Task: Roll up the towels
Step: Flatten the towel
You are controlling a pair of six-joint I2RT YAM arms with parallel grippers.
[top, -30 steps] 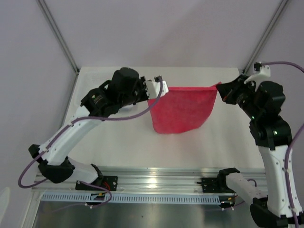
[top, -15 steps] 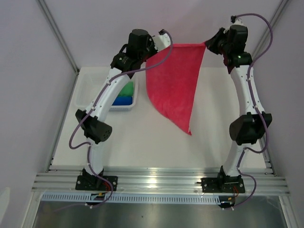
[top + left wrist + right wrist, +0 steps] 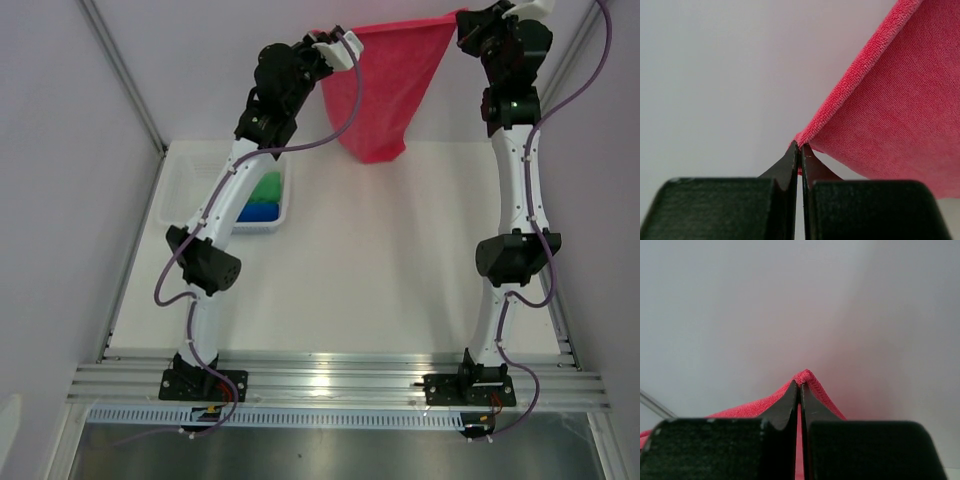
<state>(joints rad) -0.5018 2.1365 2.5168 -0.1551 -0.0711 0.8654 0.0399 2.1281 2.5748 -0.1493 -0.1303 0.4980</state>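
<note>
White table (image 3: pixel 380 270) with grey walls behind, seen from the top camera. The basket (image 3: pixel 176 192) is sitting at the far left of it, and I'm using that as the reference. The green towel (image 3: pixel 268 187) and blue towel (image 3: pixel 258 211) are lying inside the basket at its right end, green farther back, blue nearer, touching each other. The pink towel (image 3: pixel 385 90) is hanging up in the air, well to the right of the basket and beyond it, stretched out by its two top corners. The left gripper (image 3: pixel 328 38) is pinching the corner nearer the basket and the right gripper (image 3: pixel 464 20) is pinching the far one. Both arms are reaching high, with the left arm crossing over the basket's right end.

Left wrist cam: the jaws are pressing tight together with a pink towel (image 3: pixel 890 110) corner clamped at the very tips of the left gripper (image 3: pixel 800 150). The cloth is fanning up and right against plain wall. No basket in sight.

Right wrist cam: same deal. The right gripper (image 3: pixel 800 386) is fully closing on a little peak of pink towel (image 3: pixel 807 376), hem poking out just above the tips, and the rest is trailing down to the left.
</note>
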